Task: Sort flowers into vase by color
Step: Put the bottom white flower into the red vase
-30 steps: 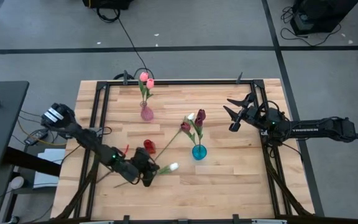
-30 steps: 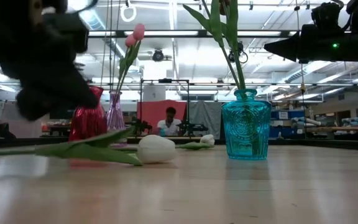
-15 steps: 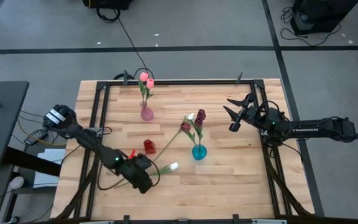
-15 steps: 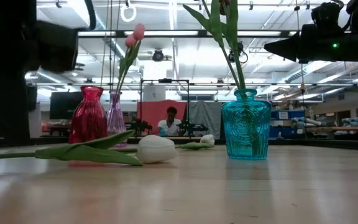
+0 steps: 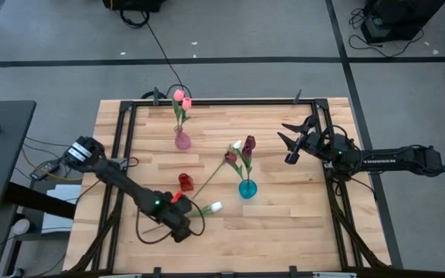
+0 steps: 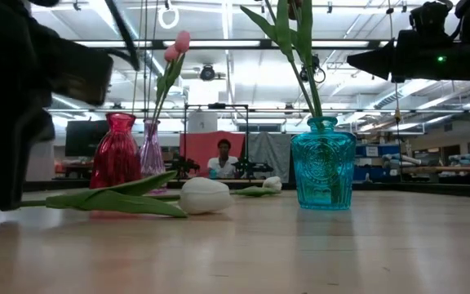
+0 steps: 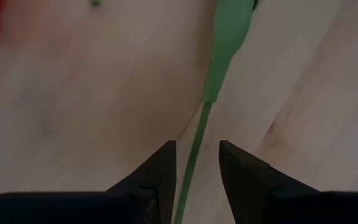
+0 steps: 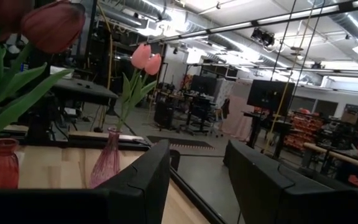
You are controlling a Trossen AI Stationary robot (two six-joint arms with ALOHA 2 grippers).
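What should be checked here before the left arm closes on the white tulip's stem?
1. Stem between the left gripper fingers: ok, the green stem runs through the gap.
2. Fingers open: ok, a gap shows on both sides of the stem.
3. White tulip lying flat on the table: ok.
4. Red vase clear of the gripper: cannot tell, it stands close by.
5. Right gripper out of the way: ok, it hangs over the table's right side.
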